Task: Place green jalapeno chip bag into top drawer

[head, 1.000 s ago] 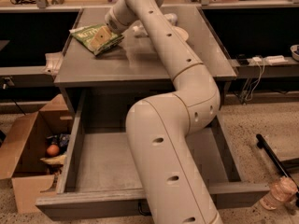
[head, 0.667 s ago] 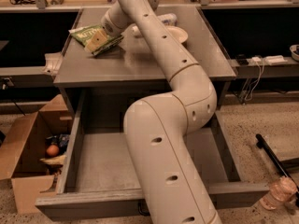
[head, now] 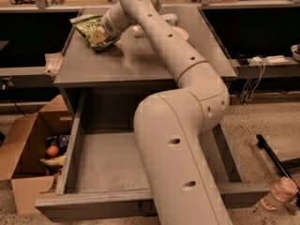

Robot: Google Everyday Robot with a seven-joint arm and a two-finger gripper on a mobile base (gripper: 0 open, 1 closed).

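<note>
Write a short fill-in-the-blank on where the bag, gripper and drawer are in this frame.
1. The drawer stands ____.
2. The gripper is at the bag, up on the cabinet ____, not in the drawer.
3. On the floor beside the drawer sits a cardboard ____.
Missing words: open; top; box.

One top drawer, and around it:
One green jalapeno chip bag and one gripper behind it; one cardboard box left; one bottle right.
</note>
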